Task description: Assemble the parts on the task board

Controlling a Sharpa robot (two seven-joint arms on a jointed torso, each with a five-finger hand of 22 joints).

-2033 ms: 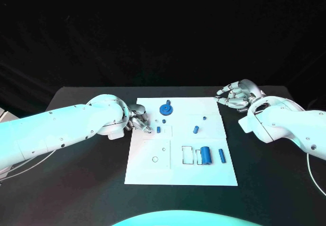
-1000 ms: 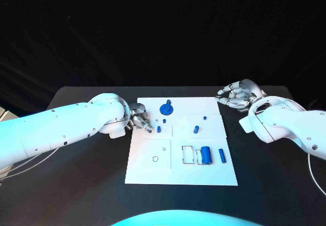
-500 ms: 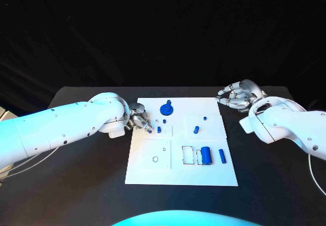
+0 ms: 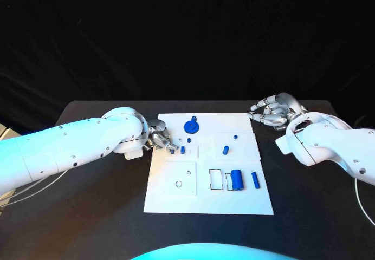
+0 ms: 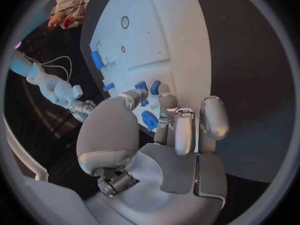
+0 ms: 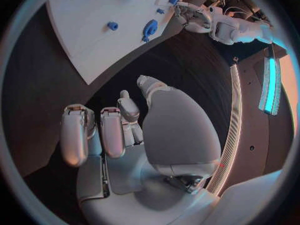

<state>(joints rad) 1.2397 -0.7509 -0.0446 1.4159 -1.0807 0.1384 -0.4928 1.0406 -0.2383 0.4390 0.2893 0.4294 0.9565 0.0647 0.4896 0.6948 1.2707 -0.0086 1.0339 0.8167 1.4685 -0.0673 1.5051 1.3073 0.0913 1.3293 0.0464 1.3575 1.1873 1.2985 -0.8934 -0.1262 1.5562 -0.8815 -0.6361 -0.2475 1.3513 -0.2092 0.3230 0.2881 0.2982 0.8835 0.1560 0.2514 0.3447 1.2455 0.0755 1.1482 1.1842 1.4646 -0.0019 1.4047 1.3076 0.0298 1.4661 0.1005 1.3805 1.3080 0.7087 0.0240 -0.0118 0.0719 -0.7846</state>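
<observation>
The white task board point(image 4: 205, 195) lies mid-table. On it are a round blue part point(image 4: 191, 127), a short blue peg point(image 4: 183, 149), another peg point(image 4: 226, 149), a thick blue cylinder point(image 4: 236, 178) and a thin blue rod point(image 4: 256, 179). My left hand point(image 4: 162, 138) sits at the board's left edge with its fingertips just left of the short peg. The left wrist view shows that hand point(image 5: 169, 135) with fingers curled and nothing plainly in them, and the round part point(image 5: 149, 120) just beyond. My right hand point(image 4: 272, 111) hovers off the board's far right corner, fingers curled on nothing point(image 6: 125, 130).
Bare black table surrounds the board on all sides. Outlined slots point(image 4: 215, 178) lie beside the cylinder, and a small hole point(image 4: 179, 183) is in the near left panel. The right wrist view shows the board point(image 6: 81, 30) and my left hand point(image 6: 187, 12) beyond it.
My left hand has shifted very slightly at the board's left edge. The parts and the right hand stay where they were.
</observation>
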